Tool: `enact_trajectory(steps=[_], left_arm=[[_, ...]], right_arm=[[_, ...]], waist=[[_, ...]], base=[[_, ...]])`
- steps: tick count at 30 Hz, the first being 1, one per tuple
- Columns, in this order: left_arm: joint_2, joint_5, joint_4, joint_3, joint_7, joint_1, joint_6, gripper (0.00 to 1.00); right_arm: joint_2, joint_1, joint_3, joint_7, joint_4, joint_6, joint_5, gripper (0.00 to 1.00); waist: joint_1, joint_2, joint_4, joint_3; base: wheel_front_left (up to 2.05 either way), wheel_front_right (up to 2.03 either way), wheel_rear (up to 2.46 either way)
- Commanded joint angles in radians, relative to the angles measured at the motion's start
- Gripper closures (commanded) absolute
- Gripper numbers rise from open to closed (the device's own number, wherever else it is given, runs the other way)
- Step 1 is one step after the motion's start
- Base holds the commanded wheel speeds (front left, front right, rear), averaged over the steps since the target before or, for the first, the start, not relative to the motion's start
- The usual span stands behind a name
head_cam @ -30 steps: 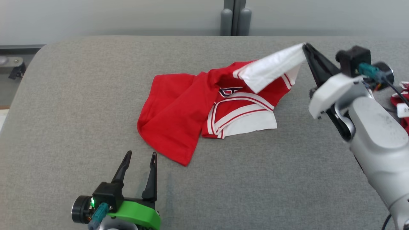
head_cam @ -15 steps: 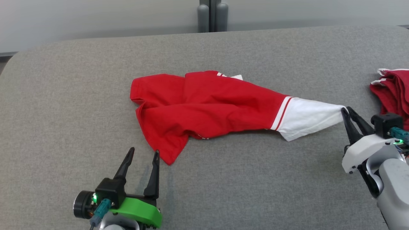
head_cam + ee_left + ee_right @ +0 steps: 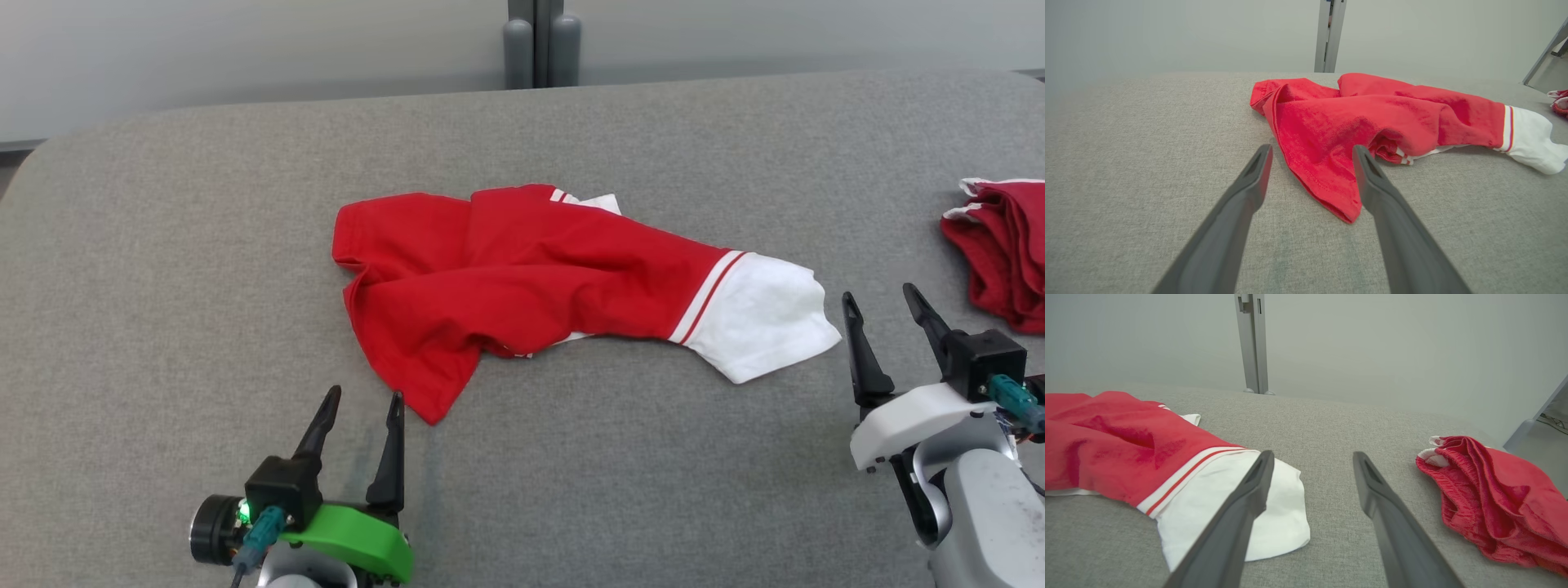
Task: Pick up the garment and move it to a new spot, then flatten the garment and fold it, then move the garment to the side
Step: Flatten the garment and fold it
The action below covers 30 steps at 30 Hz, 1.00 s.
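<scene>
Garment (image 3: 522,286) dropped, grey cloth table (image 3: 653,490), pale wall (image 3: 245,41)

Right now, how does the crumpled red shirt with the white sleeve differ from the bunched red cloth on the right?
The red shirt with the white sleeve lies stretched across the middle of the grey fabric surface; the bunched red cloth sits heaped at the right edge. The shirt ends in a broad white sleeve; the cloth shows just thin white trim. Both are red and wrinkled.
</scene>
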Motion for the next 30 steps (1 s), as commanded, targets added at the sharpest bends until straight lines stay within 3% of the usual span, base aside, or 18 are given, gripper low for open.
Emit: enact_trajectory(steps=[1, 12, 20, 21, 22, 23, 30], left_arm=[[0.003, -0.014, 0.012, -0.008, 0.000, -0.033, -0.002, 0.00], [0.003, 0.011, 0.146, -0.104, 0.000, -0.130, -0.015, 0.00], [0.004, 0.029, 0.319, -0.087, 0.002, -0.166, 0.000, 0.00], [0.005, 0.031, 0.333, -0.081, 0.002, -0.171, 0.006, 0.27], [0.006, 0.031, 0.352, -0.076, 0.003, -0.173, 0.012, 0.72], [0.006, 0.032, 0.362, -0.073, 0.004, -0.174, 0.015, 1.00], [0.005, 0.056, 0.310, -0.042, 0.001, -0.150, 0.029, 1.00]], right_arm=[[0.006, 0.014, -0.005, -0.004, -0.011, -0.002, -0.007, 0.00], [0.025, -0.023, 0.009, -0.004, -0.032, -0.002, -0.022, 0.00], [0.026, -0.031, 0.015, -0.004, -0.027, -0.002, -0.022, 0.00], [0.025, -0.031, 0.015, -0.004, -0.026, -0.002, -0.022, 0.00], [0.024, -0.031, 0.013, -0.004, -0.026, -0.002, -0.023, 0.00], [0.025, -0.029, 0.011, -0.004, -0.025, -0.002, -0.023, 0.00], [0.036, -0.004, 0.007, -0.004, -0.017, -0.002, -0.012, 0.00]], waist=[[0.0000, 0.0000, -0.007, 0.013], [0.0000, 0.0000, -0.066, 0.095], [0.0000, 0.0000, -0.093, 0.115], [0.0000, 0.0000, -0.093, 0.115], [0.0000, 0.0000, -0.092, 0.113], [0.0000, 0.0000, -0.091, 0.111], [0.0000, 0.0000, -0.055, 0.058]], base=[[0.00, 0.00, 0.00], [0.00, 0.00, 0.00], [0.00, 0.00, 0.00], [0.00, 0.00, 0.00], [0.00, 0.00, 0.00], [0.00, 0.00, 0.00], [0.00, 0.00, 0.00]])
